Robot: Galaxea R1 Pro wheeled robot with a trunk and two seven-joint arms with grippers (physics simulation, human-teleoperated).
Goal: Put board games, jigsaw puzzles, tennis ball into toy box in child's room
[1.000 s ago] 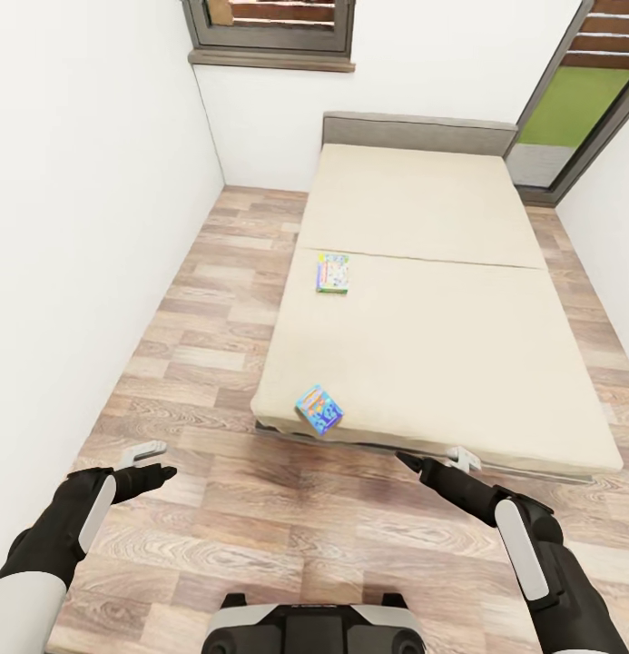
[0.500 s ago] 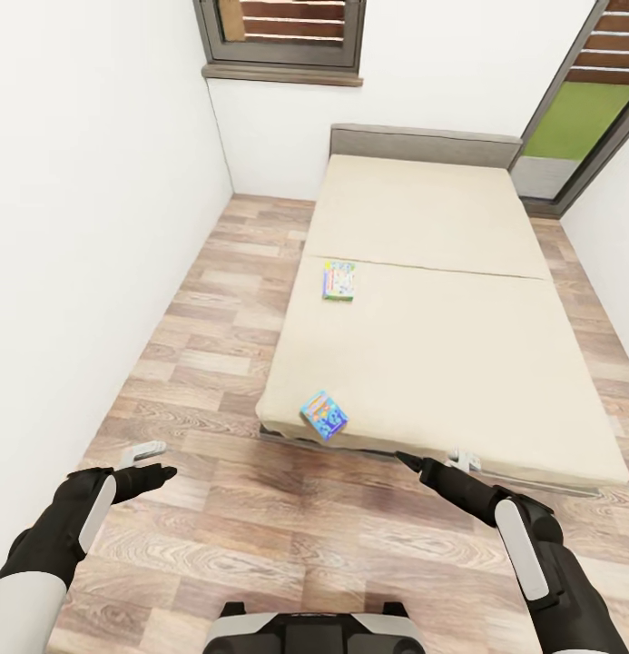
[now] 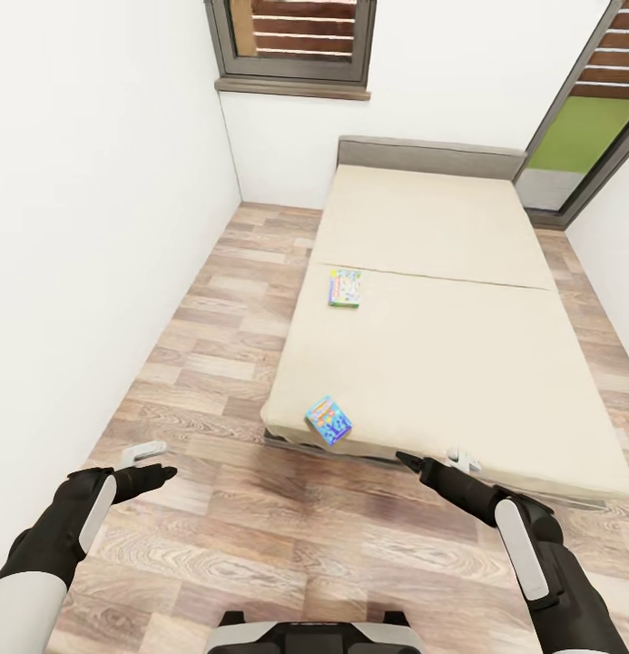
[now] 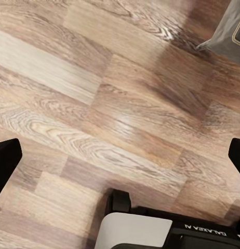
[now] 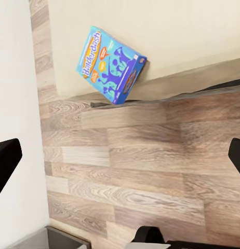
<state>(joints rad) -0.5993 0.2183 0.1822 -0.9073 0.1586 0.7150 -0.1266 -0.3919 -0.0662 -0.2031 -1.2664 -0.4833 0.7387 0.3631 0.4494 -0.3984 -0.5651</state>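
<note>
1. The bed (image 3: 441,300) runs lengthwise away from the robot, its grey headboard against the far wall below the window (image 3: 296,41); a seam crosses the beige sheet about midway.
2. Two board games lie on the bed's left side. The near board game (image 3: 329,420) sits at the near left corner, turned diagonally and overhanging the near edge of the mattress — in the right wrist view its blue cover (image 5: 110,65) juts past the edge over the floor.
3. The far board game (image 3: 345,287) lies flat just on the near side of the seam, close to the left edge, its long axis running along the bed's length.
4. A strip of wood-plank floor (image 3: 214,363) lies open between the left wall (image 3: 87,227) and the bed, widening toward the robot.
5. The left gripper (image 3: 149,460) hovers over the floor, jaws apart, holding nothing.
6. The right gripper (image 3: 437,461) hangs by the bed's near edge, to the right of the overhanging box — fingers spread, empty.
</note>
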